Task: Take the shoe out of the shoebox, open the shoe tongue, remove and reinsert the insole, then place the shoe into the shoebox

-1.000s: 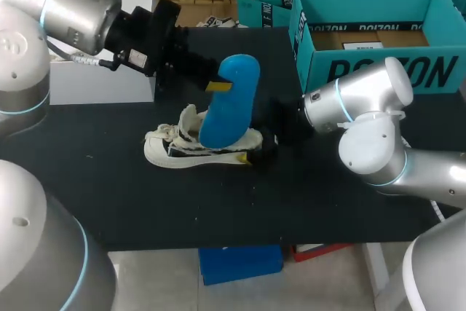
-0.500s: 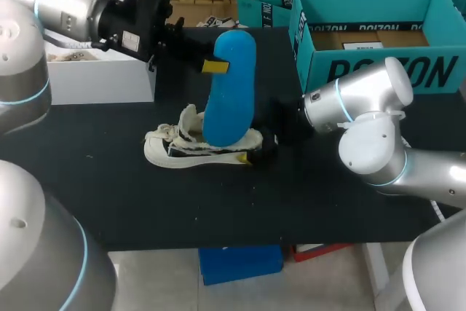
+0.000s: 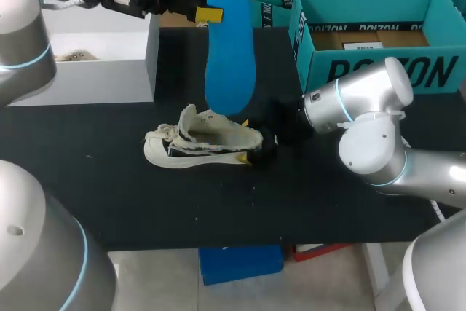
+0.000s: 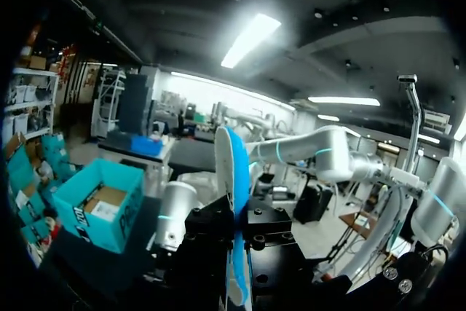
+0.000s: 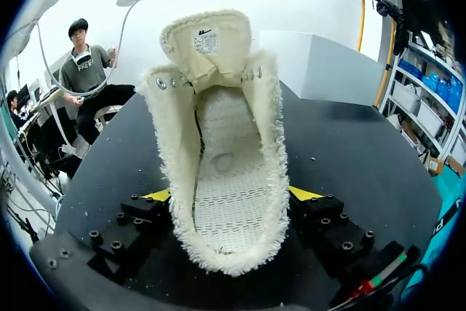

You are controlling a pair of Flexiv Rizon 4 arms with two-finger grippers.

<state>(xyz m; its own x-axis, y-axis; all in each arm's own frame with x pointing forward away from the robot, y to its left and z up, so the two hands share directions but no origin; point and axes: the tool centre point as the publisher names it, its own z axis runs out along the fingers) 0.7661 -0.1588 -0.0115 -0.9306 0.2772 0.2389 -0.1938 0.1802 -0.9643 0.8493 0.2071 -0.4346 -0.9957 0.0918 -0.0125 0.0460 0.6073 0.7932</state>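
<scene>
A cream shoe [image 3: 200,141] stands on its sole on the black table [image 3: 131,194], tongue pulled open. My right gripper [image 3: 247,141] is shut on its heel; in the right wrist view the yellow fingertips [image 5: 304,194] press both sides of the shoe [image 5: 226,172], whose inside is bare. The blue insole [image 3: 228,49] hangs upright above the shoe, clear of it, with my left gripper [image 3: 209,14] shut on its top end. From the left wrist the insole [image 4: 238,202] shows edge-on between the fingers. The teal shoebox [image 3: 364,71] stands open at the back right.
A white open box [image 3: 109,63] stands at the back left, also visible beyond the shoe from the right wrist as the white box [image 5: 328,63]. A second teal box [image 3: 269,1] sits behind the table's far edge. Bare table lies in front of the shoe.
My left arm has lifted the blue insole up and back, out of the shoe. The right arm and the shoe have stayed where they were.
</scene>
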